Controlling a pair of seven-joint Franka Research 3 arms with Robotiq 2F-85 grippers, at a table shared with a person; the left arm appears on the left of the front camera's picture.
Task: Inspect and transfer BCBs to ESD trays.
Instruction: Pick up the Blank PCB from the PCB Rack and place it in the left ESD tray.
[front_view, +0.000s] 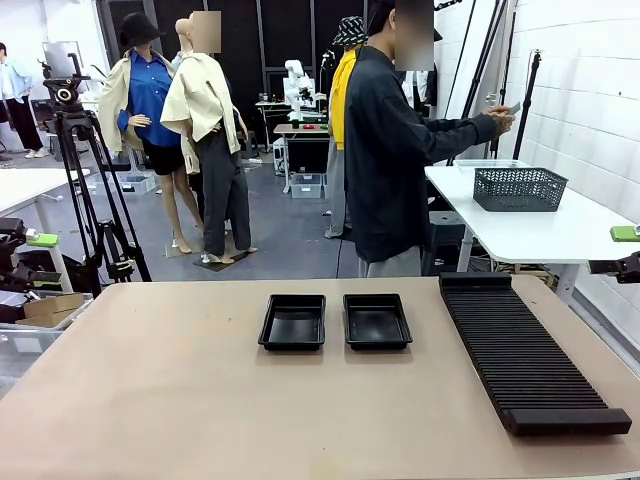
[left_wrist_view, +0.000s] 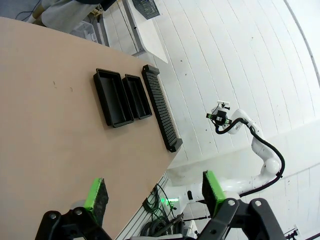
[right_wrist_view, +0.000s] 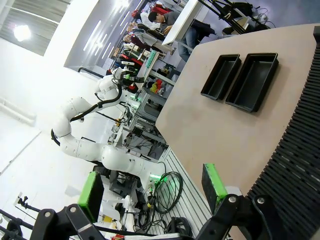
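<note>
The left tray (front_view: 293, 325) and right tray (front_view: 377, 322) sit side by side in the middle of the table (front_view: 150, 400), long sides just apart and both bare inside. That spot looks chosen so either arm can reach them, with the person (front_view: 390, 170) able to reach from the far edge. The rack (front_view: 530, 350) lies along your right side, near the trays but not touching them. Its slots run across it, probably to stand boards on edge.

The person is turned away toward a side table (front_view: 540, 235) carrying a basket (front_view: 520, 188). Their hand (front_view: 503, 118) is raised with something small and greenish in it. It may be a BCB, but it is too small to be sure. By my reading, the transfer has not started.

Your left end effector (left_wrist_view: 152, 192) is up at the left edge of the table with its fingers wide apart, holding and touching nothing. Your right end effector (right_wrist_view: 150, 192) is the same, with its pads spread and nothing between them. It is poised out to the right of the rack and well clear of the trays.
</note>
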